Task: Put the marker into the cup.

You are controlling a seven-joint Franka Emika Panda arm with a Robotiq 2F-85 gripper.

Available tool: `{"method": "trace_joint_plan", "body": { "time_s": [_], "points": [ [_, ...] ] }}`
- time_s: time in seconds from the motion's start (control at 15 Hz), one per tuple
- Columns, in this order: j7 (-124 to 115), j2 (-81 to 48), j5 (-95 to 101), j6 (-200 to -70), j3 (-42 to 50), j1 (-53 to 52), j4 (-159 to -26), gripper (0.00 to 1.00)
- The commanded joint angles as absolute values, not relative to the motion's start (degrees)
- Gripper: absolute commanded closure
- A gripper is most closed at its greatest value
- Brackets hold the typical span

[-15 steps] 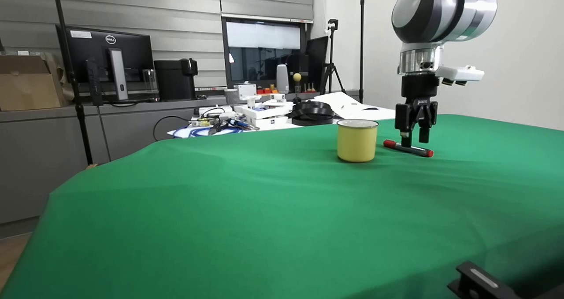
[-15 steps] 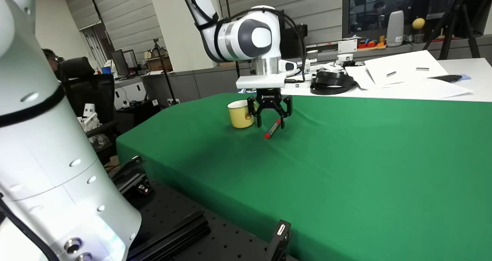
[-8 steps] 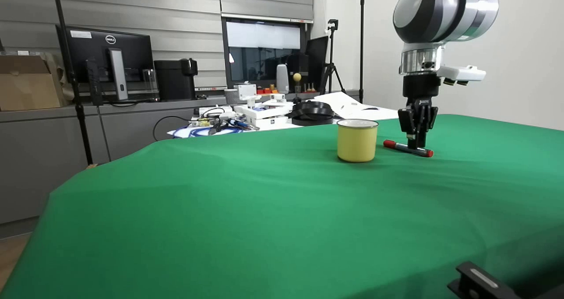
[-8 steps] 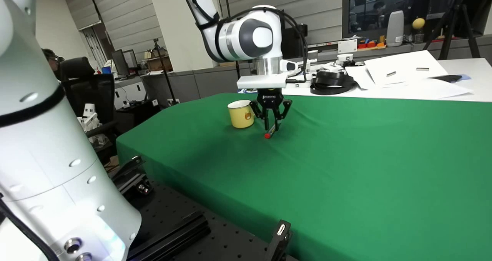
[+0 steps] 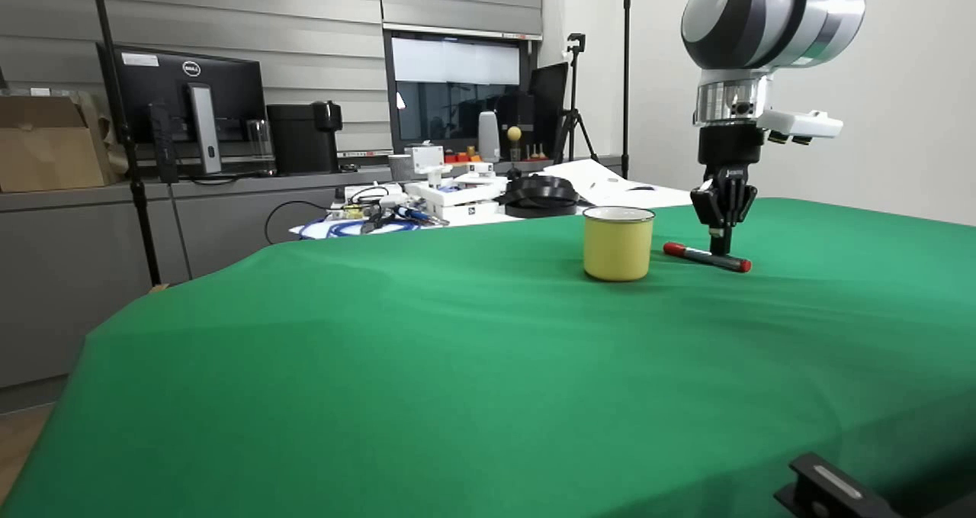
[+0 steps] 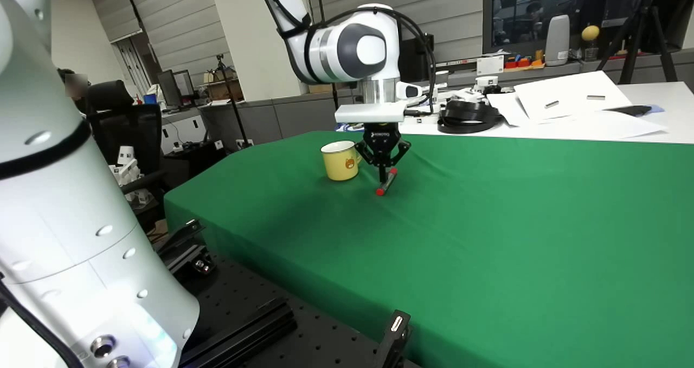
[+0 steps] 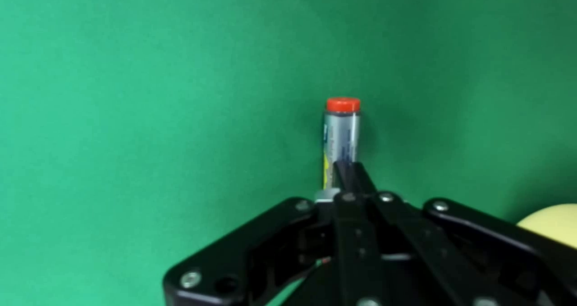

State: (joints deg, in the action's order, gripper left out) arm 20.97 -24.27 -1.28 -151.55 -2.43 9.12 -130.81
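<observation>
In an exterior view, the marker (image 5: 703,256) lies flat on the bench (image 5: 427,365), the jaws just above or touching it; I cannot tell which. In an exterior view, the cup (image 6: 340,163) stands upright near them, apart. In the wrist view, the jaws are pressed together over the marker, nothing visibly between them. The step looks like picking up, grip not made: next calls for spreading, lowering astride the marker, pinching, then lifting cupward.
</observation>
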Motion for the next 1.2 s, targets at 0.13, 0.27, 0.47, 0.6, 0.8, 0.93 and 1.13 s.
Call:
{"method": "trace_joint_plan", "body": {
  "time_s": [0.13,0.27,0.47,0.6,0.8,0.93,1.13],
  "points": [
    [21.8,-24.4,-2.3,-149.6,-3.6,9.7,-130.4,0.53],
    [21.8,-24.6,-2.3,-149.3,-3.8,9.7,-130.4,0.39],
    [21.8,-25.0,-2.3,-148.7,-3.8,9.8,-130.3,0.19],
    [21.8,-25.4,-2.3,-148.5,-3.8,9.8,-130.2,0.05],
    [21.9,-25.6,-2.2,-148.3,-3.8,9.8,-130.1,0.46],
    [21.7,-25.6,-2.0,-148.2,-3.7,9.7,-130.2,0.61],
    [21.9,-25.4,-2.0,-148.2,-3.7,9.6,-130.2,0.82]
  ]
}}
